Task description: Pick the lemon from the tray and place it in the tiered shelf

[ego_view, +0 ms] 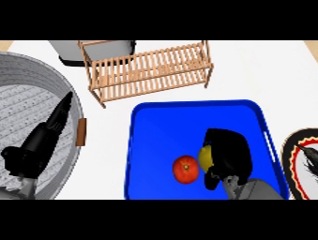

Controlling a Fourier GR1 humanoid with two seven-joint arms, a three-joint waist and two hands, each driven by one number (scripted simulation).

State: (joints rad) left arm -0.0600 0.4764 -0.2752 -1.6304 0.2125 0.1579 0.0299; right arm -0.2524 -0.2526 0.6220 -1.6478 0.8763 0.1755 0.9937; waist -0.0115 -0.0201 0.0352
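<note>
My right hand [225, 152] is curled around the yellow lemon [204, 155] inside the blue tray [189, 112]. A red tomato [186, 169] sits just beside it. My left hand [47, 133] rests over the big grey bowl [23, 70], fingers straight. Farther back stands the wooden tiered shelf [151, 70].

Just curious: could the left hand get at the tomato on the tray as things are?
Probably not easily. The left hand rests over the grey basket, well off the tray, and the tomato lies right beside the right hand, which is curled round the lemon.
</note>
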